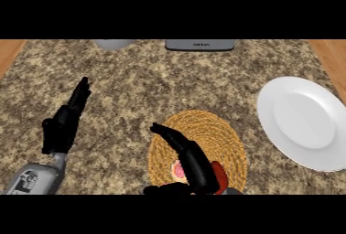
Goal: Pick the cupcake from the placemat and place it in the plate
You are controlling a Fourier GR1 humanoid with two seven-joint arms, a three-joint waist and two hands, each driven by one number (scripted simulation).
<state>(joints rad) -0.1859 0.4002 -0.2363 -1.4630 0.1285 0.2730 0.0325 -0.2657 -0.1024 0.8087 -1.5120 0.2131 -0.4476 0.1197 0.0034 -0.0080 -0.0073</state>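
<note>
Right hand point(192, 160) is open over the pink-frosted, red-cased cupcake point(180, 170) near the front of the round woven straw placemat point(216, 132); advise lifting straight up before swinging to the round white plate point(304, 121) right of the placemat; left hand point(67, 121), fingers straight, is resting left of the placemat.

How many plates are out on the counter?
1. The white plate lies at the right edge of the counter, apart from the woven placemat. None seems hidden.
</note>
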